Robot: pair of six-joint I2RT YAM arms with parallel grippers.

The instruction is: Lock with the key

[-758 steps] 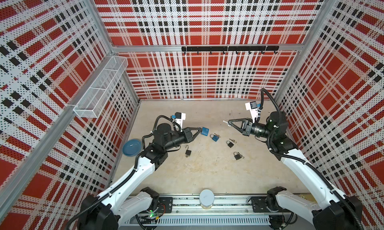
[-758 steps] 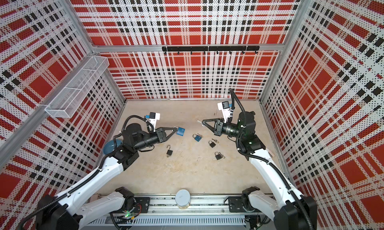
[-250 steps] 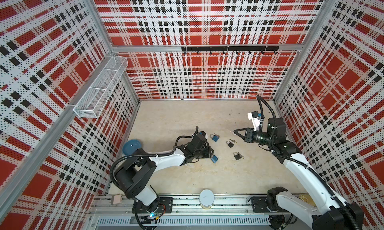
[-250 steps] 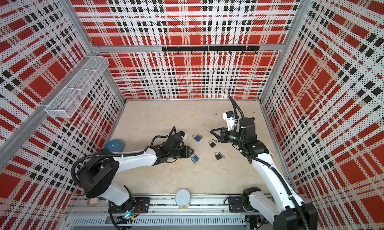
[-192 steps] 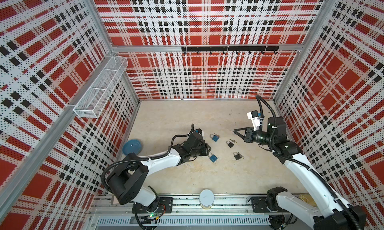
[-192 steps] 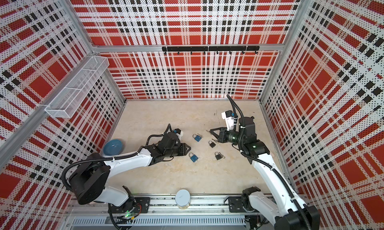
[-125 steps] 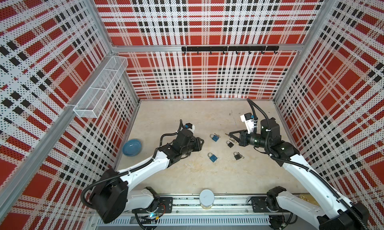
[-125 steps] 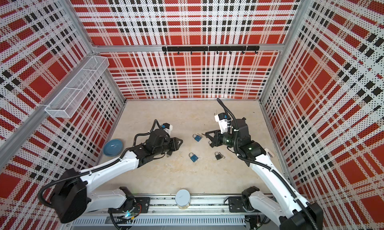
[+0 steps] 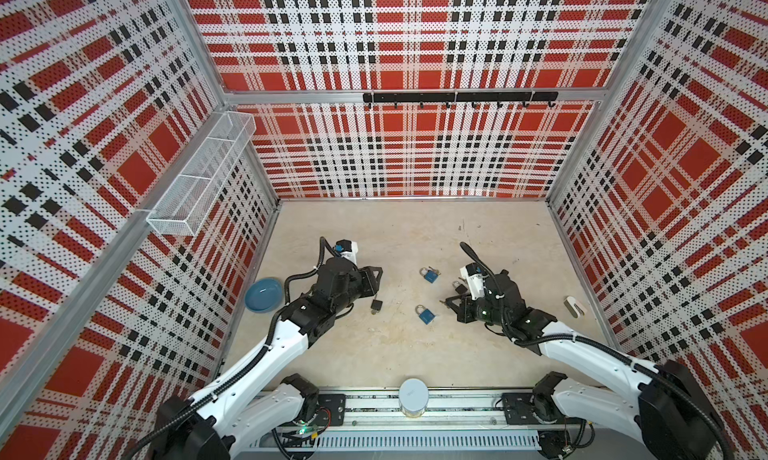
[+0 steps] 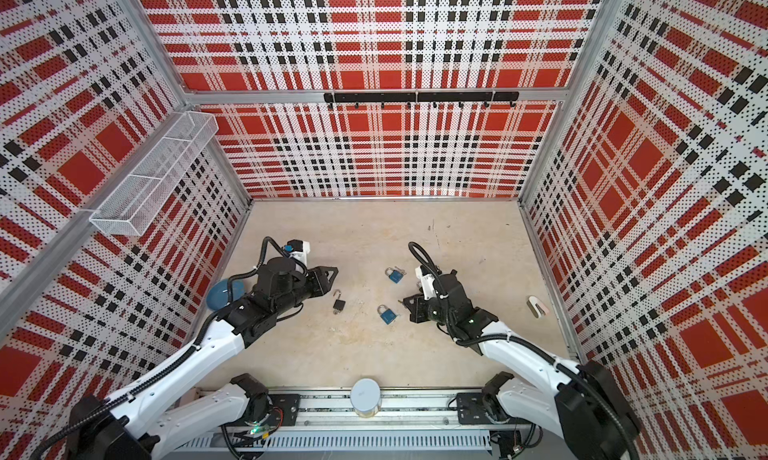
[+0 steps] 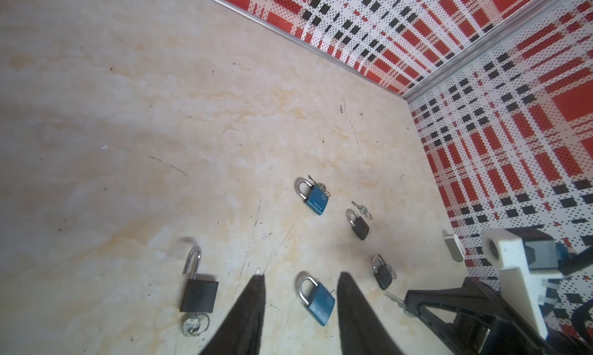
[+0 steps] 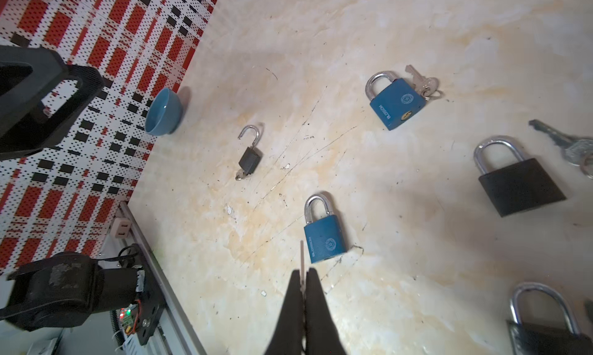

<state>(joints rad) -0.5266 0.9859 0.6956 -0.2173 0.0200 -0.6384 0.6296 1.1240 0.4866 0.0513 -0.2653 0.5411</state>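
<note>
in both top views the left gripper (image 9: 377, 275) (image 10: 332, 275) was over the bench (image 9: 374, 354) (image 10: 353, 354), jaws apart and empty, near an open black padlock (image 9: 376, 306) (image 10: 338, 303). the right gripper (image 9: 448, 302) (image 10: 406, 302) was just beside the near blue padlock (image 9: 424, 314) (image 10: 387, 314).

in the left wrist view that blue padlock (image 11: 319, 302), shackle closed, showed between the parted fingers (image 11: 253, 305).

in the right wrist view the right gripper (image 12: 302, 274) was clamped on a key (image 12: 302, 257), its tip just beside the padlock's (image 12: 324, 237) body. the padlock's pale lettering and round emblem were too small to read.
</note>
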